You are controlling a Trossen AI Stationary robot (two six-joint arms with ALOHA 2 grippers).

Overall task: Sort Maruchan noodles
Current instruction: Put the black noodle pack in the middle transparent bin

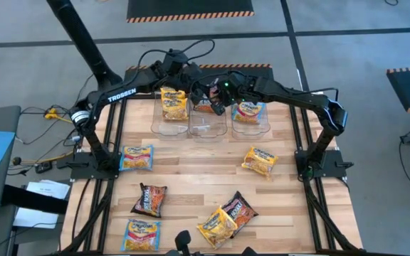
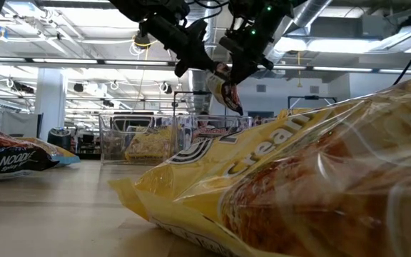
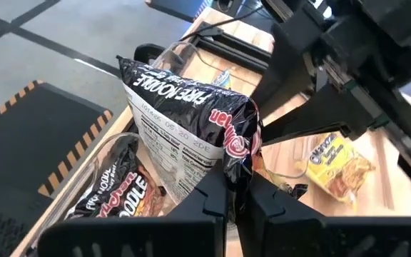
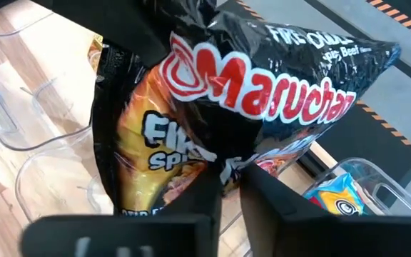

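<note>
Black packet held between both arms above the middle bin

The left gripper (image 3: 235,194) has its jaws clamped on a black Maruchan packet (image 3: 191,125) over the middle clear bin (image 1: 208,126); the right gripper (image 4: 228,184) meets the same packet, its jaws slightly parted around the edge. Other packets (image 1: 218,226) lie scattered on the tabletop (image 1: 198,174), and a yellow one (image 1: 174,104) sits in the left bin.

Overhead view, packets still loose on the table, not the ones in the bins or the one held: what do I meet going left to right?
Light blue packet → bottom light blue packet → dark packet → yellow packet → dark packet partly under it → yellow packet at the right.
</note>
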